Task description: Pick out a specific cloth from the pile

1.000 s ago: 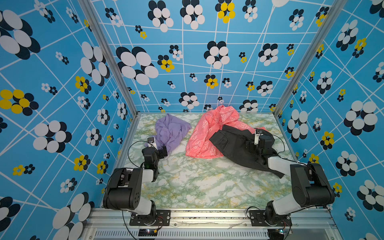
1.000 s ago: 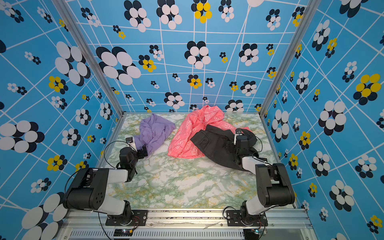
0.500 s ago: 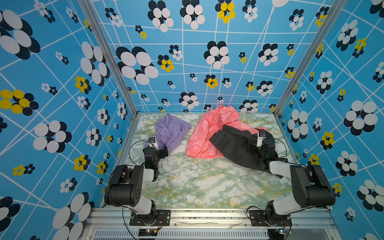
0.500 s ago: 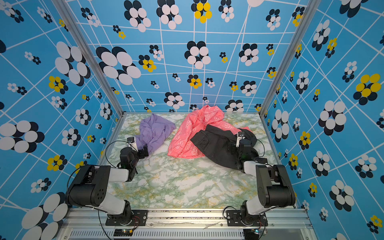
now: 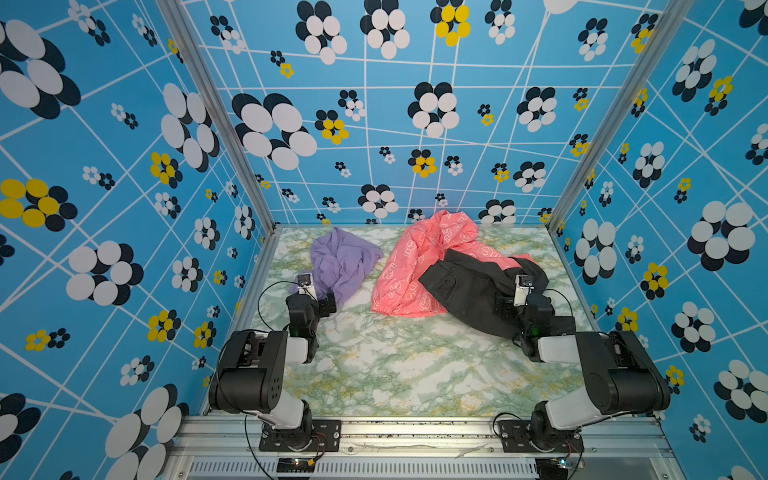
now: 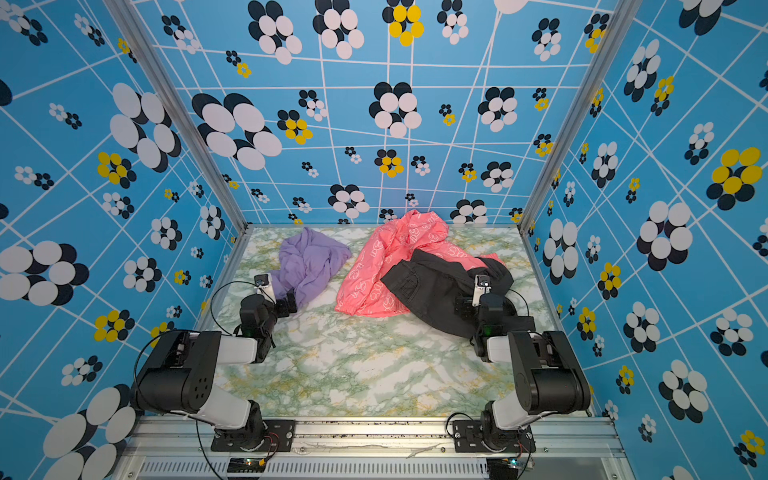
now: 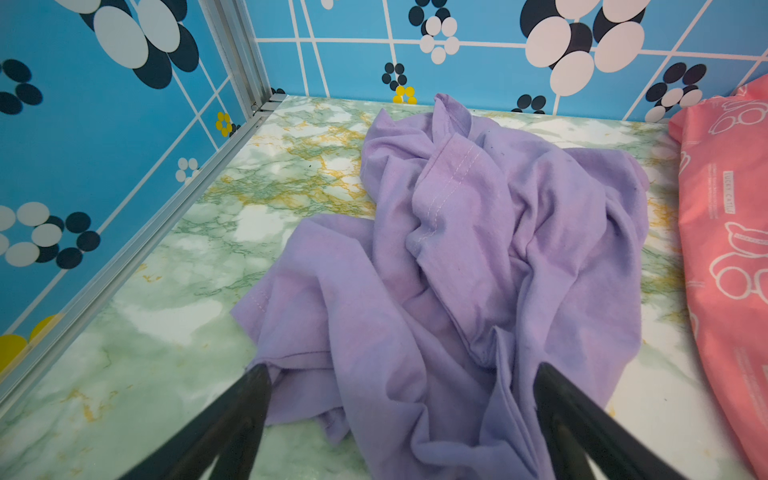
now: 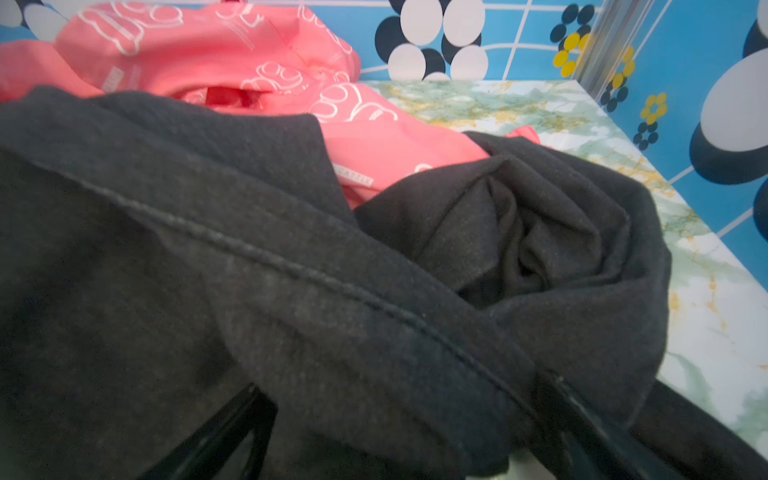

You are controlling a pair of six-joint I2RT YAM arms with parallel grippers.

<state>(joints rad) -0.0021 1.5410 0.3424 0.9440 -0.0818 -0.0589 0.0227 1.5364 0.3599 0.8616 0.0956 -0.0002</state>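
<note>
We observe the crumpled lavender-purple fabric cloth lying left of, and apart from, the coral-pink printed garment and black trousers, the left gripper spread wide astride its near edge, the right gripper likewise spread over the trousers.

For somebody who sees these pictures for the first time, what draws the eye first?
The loud blue flower-print walls strike first. Then, right of centre on the marble table, the coral-pink garment with black trousers lying across it. The lavender cloth lies apart, toward the left.

cloth: lavender, crumpled on table
left hand: spread wide, straddling cloth edge
pink garment: beside cloth, apart
</note>
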